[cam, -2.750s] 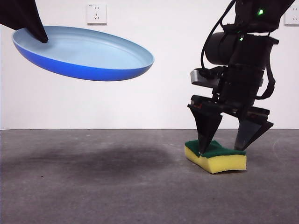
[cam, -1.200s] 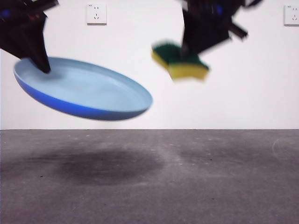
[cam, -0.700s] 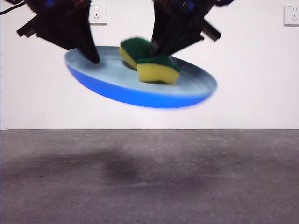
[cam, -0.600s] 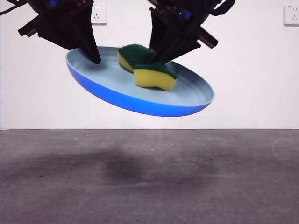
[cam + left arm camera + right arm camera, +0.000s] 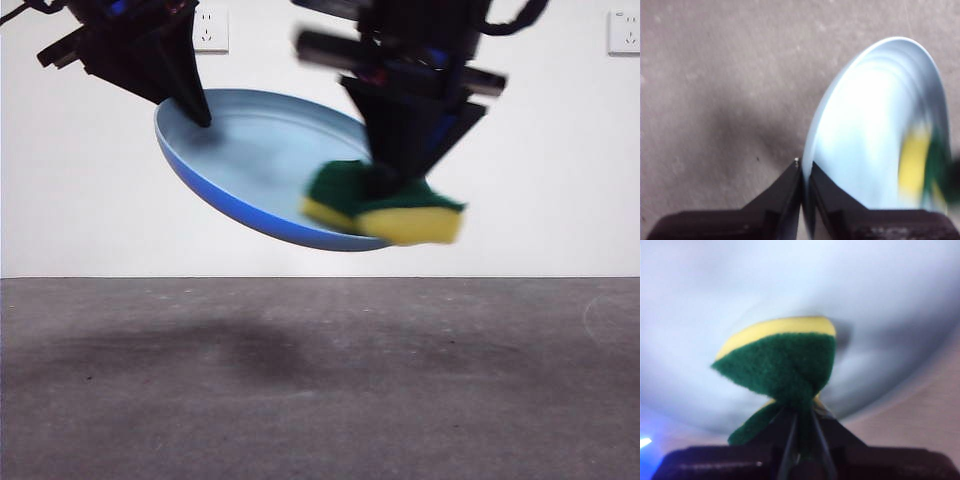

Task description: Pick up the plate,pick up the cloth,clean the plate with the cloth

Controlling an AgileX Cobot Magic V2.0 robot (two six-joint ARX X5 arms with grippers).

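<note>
A plain white wall (image 5: 560, 150) with two white sockets (image 5: 207, 28) rises behind the grey, shadow-smudged table (image 5: 320, 400).

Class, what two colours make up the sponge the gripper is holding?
The sponge is yellow foam with a dark green scouring layer, clearest in the right wrist view.

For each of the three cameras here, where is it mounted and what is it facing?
Front view: low, at table height, facing the white wall; both dark arms enter from above, holding the wide light-blue plastic plate and the yellow-and-green block sponge.
Left wrist view: on the left arm, looking down at the grey table; left gripper pinches the plate's rim.
Right wrist view: on the right arm, facing the plate; right gripper squeezes the sponge.
All three share plate and sponge.
</note>
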